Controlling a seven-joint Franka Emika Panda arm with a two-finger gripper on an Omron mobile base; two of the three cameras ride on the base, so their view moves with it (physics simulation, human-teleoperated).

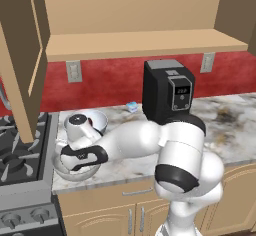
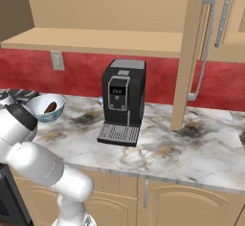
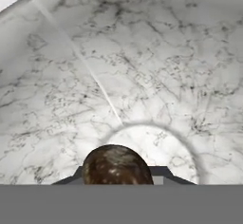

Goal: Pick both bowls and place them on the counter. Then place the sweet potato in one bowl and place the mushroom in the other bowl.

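Note:
The mottled grey bowl (image 1: 62, 174) stands on the marble counter (image 1: 227, 125) near its left end, beside the stove. My gripper (image 3: 118, 176) reaches down into it, shut on the mushroom (image 3: 116, 165), whose brown cap shows between the fingertips just above the grey bowl's pale floor (image 3: 156, 147). The blue-patterned bowl (image 1: 99, 120) stands on the counter right behind the grey one. From the right base view, the blue bowl (image 2: 42, 110) holds the dark brown sweet potato (image 2: 50, 107).
A black coffee machine (image 1: 168, 92) stands at the counter's middle, and a small blue item (image 1: 132, 106) lies left of it. The gas stove (image 1: 20, 155) adjoins the counter's left edge. An open cabinet door (image 1: 20, 55) hangs above the stove; a wooden shelf (image 1: 145, 44) runs overhead.

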